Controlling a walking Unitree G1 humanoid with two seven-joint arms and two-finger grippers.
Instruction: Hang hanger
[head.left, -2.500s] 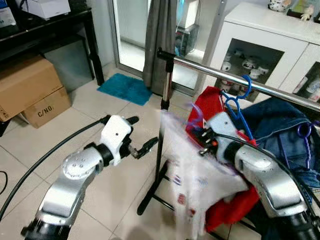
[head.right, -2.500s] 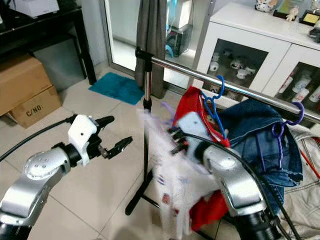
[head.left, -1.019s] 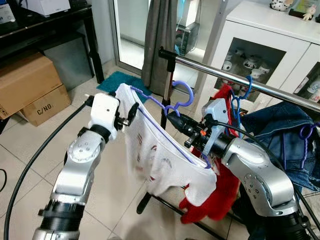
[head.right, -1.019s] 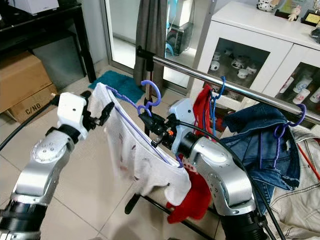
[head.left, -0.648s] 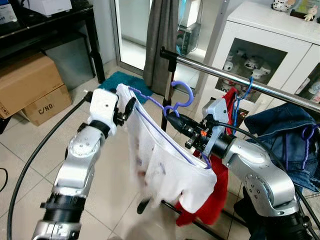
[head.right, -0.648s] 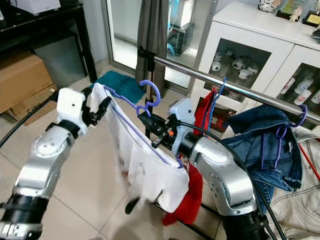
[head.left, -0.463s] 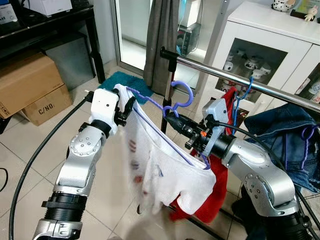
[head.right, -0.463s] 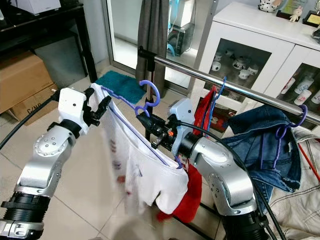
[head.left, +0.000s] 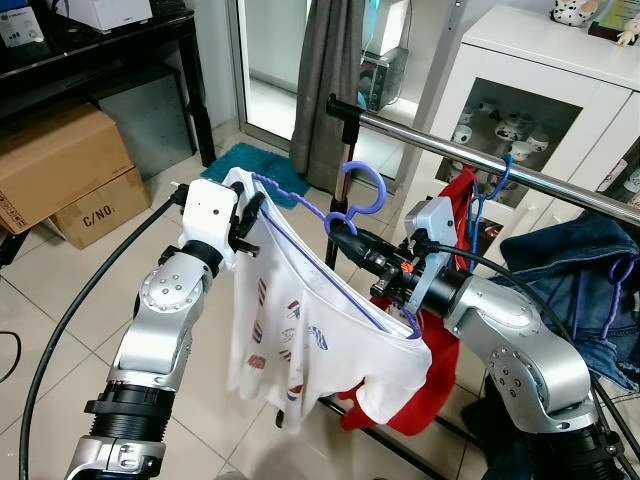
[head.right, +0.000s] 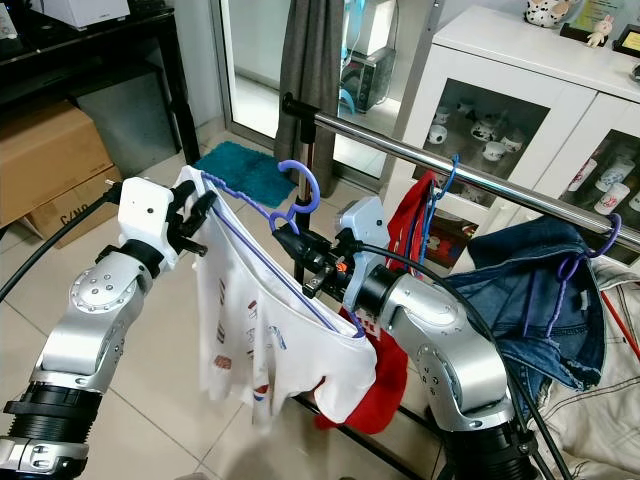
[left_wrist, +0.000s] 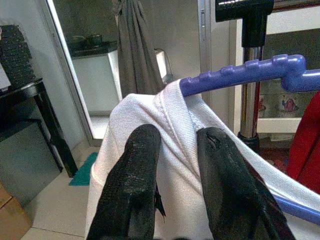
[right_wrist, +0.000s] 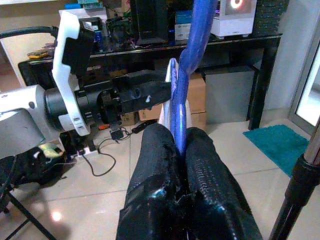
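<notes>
A purple hanger (head.left: 362, 190) carries a white patterned T-shirt (head.left: 300, 330) in front of the steel rail (head.left: 420, 134), its hook a little below and before the rail's left end. My right gripper (head.left: 338, 229) is shut on the hanger's neck just under the hook; in the right wrist view the fingers (right_wrist: 157, 165) clamp the purple hanger (right_wrist: 192, 45). My left gripper (head.left: 249, 211) is open at the shirt's shoulder at the hanger's left tip; in the left wrist view the white shirt (left_wrist: 150, 112) lies between the fingers (left_wrist: 137, 175) under the purple hanger arm (left_wrist: 240, 75).
A red garment (head.left: 445, 370) on a blue hanger (head.left: 490, 190) and a denim jacket (head.left: 575, 270) hang further right on the rail. Cardboard boxes (head.left: 60, 180), a black table (head.left: 110, 50), a teal mat (head.left: 245, 160), a grey curtain (head.left: 325, 80) and a white cabinet (head.left: 540, 80) surround the rack.
My left gripper, open and apart 2.5 s ago, is now at the shirt's shoulder, still open. The hanger came up level. The swinging shirt has since settled and hangs straight.
</notes>
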